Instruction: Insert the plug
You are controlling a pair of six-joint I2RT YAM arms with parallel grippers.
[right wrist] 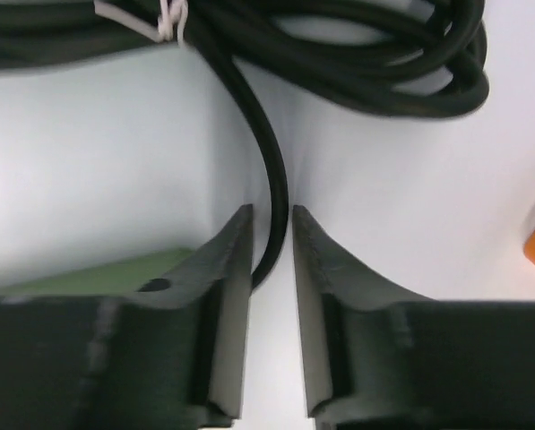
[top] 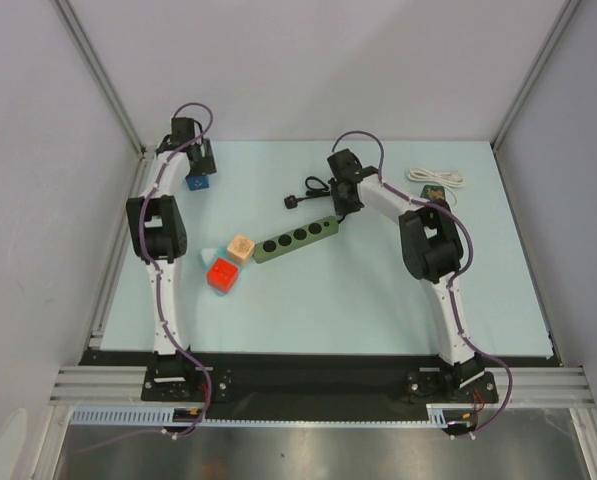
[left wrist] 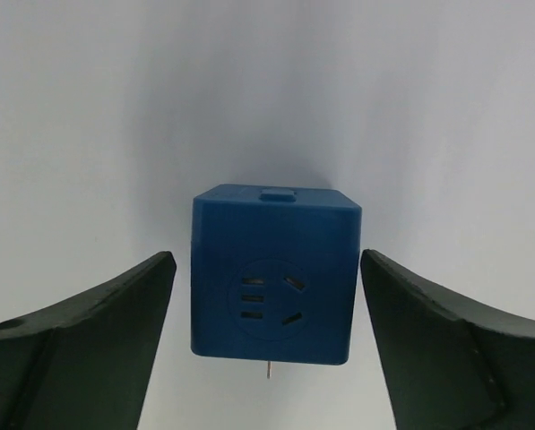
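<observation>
Right end effector (right wrist: 272, 210): jaws drawn in narrow around the black cable (right wrist: 279, 184), which runs down between the two fingers. A sliver of gap shows on the right side, so a firm pinch cannot be confirmed. It likely takes the cord here to drag or reposition the lead before going for the plug itself. It sits at the far end of the green power strip (top: 296, 240), where the cord leaves the strip; the strip's edge shows at lower left in the right wrist view.

The plug (top: 296, 202) lies flat on the tabletop (top: 378, 300), just beyond the strip and to the left of the right end effector. It is near but apart, not between the jaws, and out of the wrist view.

Left end effector (left wrist: 267, 254): open wide and straddling the blue socket cube (left wrist: 271, 278) at the far left, with a clear gap only on the left side and no contact. It seems poised to steady or pick the cube.

A tan cube (top: 240, 247) and a red cube (top: 222, 272) sit by the strip's near end. A white cable (top: 438, 178) lies at the far right.
</observation>
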